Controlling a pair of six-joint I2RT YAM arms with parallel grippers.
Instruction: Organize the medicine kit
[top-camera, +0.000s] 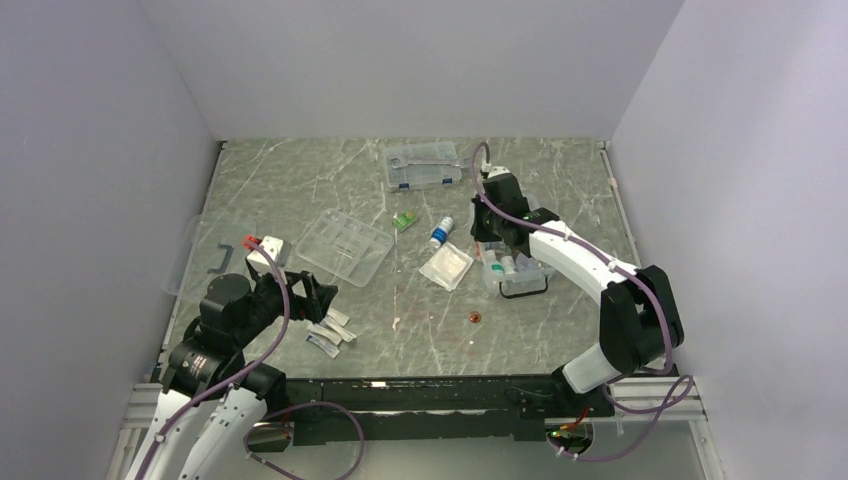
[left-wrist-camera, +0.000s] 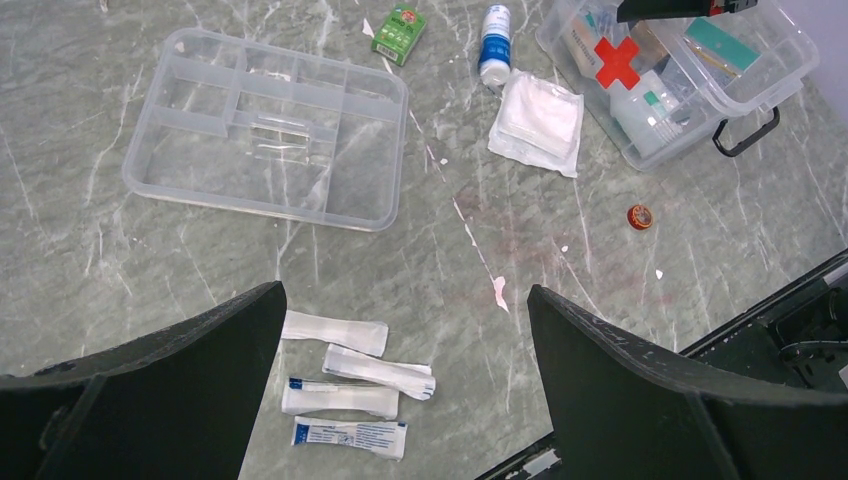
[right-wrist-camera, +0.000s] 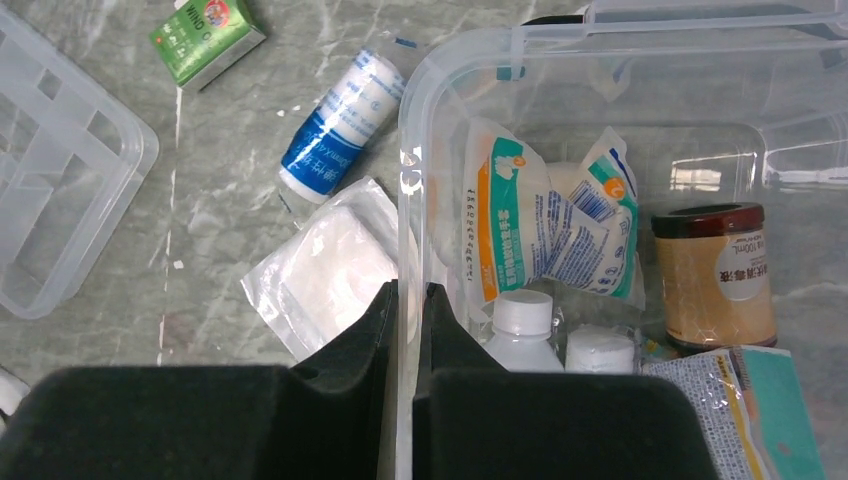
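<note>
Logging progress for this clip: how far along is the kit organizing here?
Done: some packets and bottles sit in the kit box. In hand: right claw is shut on the box wall; left claw hovers open over four sachets. Remaining: sachets, gauze packet, green carton, blue-white roll loose; divided tray empty; lid off.

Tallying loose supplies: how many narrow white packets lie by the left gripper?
4 narrow white packets, clustered before the left gripper: one farthest, two in the middle, one nearest. None appears hidden.
</note>
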